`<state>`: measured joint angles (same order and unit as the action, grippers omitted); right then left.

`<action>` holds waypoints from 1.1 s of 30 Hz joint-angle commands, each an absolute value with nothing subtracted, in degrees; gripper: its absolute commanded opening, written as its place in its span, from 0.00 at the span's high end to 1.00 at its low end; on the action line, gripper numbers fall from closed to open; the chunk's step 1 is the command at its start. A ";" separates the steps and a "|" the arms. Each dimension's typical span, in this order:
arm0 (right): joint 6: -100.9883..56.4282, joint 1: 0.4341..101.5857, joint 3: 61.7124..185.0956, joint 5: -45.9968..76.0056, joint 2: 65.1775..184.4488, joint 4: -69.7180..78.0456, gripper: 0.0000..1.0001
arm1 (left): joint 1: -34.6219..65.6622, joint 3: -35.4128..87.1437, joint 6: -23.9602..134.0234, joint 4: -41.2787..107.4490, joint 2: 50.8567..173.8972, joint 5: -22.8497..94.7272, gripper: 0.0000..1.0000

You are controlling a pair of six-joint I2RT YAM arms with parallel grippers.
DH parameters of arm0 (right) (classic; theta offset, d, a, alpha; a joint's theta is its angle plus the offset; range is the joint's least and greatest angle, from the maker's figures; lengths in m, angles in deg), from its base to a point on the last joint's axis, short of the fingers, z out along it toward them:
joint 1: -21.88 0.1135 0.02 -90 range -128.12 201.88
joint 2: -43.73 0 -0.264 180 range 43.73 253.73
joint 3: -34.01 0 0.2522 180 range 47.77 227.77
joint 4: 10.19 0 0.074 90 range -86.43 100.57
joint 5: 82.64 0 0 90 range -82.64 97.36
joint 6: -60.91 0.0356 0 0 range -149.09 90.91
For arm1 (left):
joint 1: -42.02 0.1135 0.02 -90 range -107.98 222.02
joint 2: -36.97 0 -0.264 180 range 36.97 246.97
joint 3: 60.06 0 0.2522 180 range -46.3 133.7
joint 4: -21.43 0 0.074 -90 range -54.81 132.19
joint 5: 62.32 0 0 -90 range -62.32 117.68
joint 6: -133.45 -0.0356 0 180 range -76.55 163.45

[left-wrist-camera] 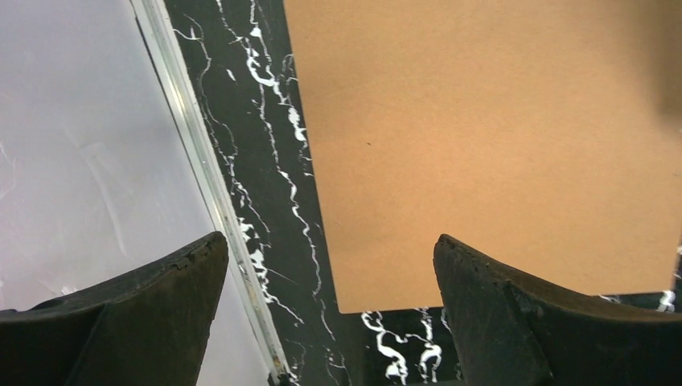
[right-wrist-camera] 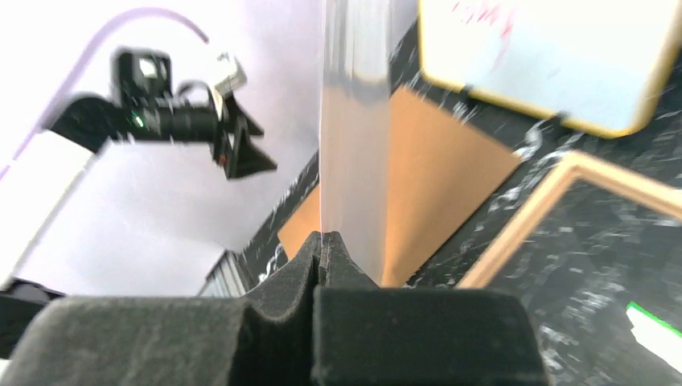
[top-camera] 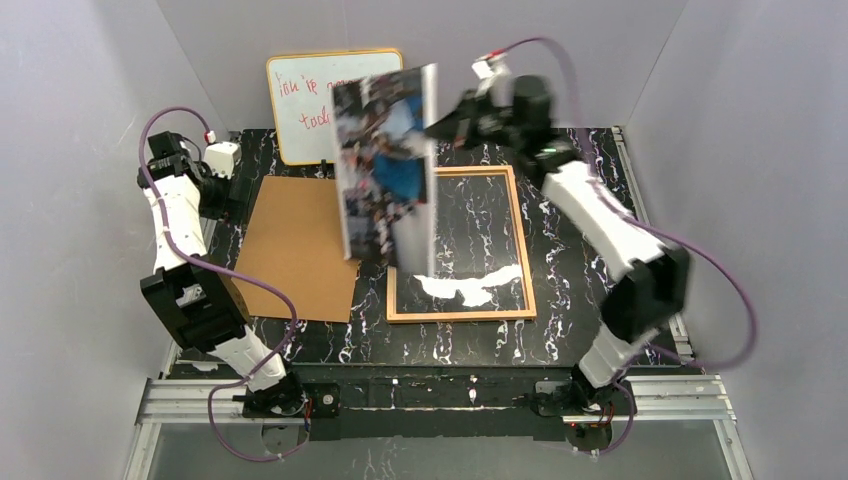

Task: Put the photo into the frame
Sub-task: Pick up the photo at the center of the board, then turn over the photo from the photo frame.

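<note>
Top external: your right fingers (right-wrist-camera: 301, 265) are clamping photo (top-camera: 385, 170) edge, photo hanging upright beside them, above frame (top-camera: 460, 316). Left fingers (left-wrist-camera: 161, 305) are gaping over fibreboard back (top-camera: 295, 245). Laying-in, backing remaining.

whiteboard (top-camera: 300, 110) half behind photo (top-camera: 385, 165), frame (top-camera: 460, 317) left rail part covered
</note>
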<state>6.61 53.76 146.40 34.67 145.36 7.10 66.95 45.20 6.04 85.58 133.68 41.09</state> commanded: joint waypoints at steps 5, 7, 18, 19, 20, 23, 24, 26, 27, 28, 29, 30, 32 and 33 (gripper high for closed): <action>-10.29 42.33 156.71 16.56 129.63 40.35 0.99 | 66.77 45.08 8.90 90.65 129.21 45.99 0.02; -13.97 42.33 162.55 6.15 129.37 47.09 0.99 | 66.76 44.20 8.58 90.64 128.86 46.41 0.02; -22.99 48.95 173.21 -13.46 131.73 56.36 0.99 | 66.80 38.57 5.58 89.33 125.92 43.89 0.02; -23.24 51.17 173.52 -16.69 133.82 58.42 0.99 | 66.80 38.52 5.58 89.33 125.92 44.04 0.02; -23.10 53.54 173.59 -19.80 135.74 60.63 0.99 | 66.80 38.45 5.65 89.41 125.92 44.24 0.02; -21.67 60.39 173.01 -27.80 142.57 66.82 0.99 | 66.79 38.10 5.79 89.51 125.92 44.63 0.02; -20.83 62.12 172.99 -29.89 145.14 68.58 0.99 | 66.80 37.91 5.69 89.51 125.85 44.65 0.02; -17.49 63.86 172.77 -30.28 149.67 71.00 0.99 | 66.78 37.58 5.46 89.45 125.83 44.45 0.02; -15.58 64.19 171.89 -28.88 151.28 70.86 0.99 | 66.80 37.46 5.44 89.42 125.83 44.32 0.02; -13.47 64.46 170.23 -26.47 152.42 69.64 0.99 | 66.77 37.28 5.40 89.42 125.75 44.30 0.02; -11.95 64.50 167.90 -21.80 152.82 67.33 0.99 | 66.77 37.14 5.33 89.38 125.74 44.21 0.02; -10.66 64.44 164.06 -16.79 152.54 62.95 0.99 | 66.80 36.88 5.31 89.26 125.62 44.21 0.02; -7.32 64.38 156.56 -7.99 151.04 53.61 0.99 | 66.76 36.49 5.23 89.01 125.44 44.26 0.02; -5.16 63.88 152.77 -3.52 150.18 48.53 0.99 | 66.80 36.21 5.18 88.78 125.33 44.22 0.02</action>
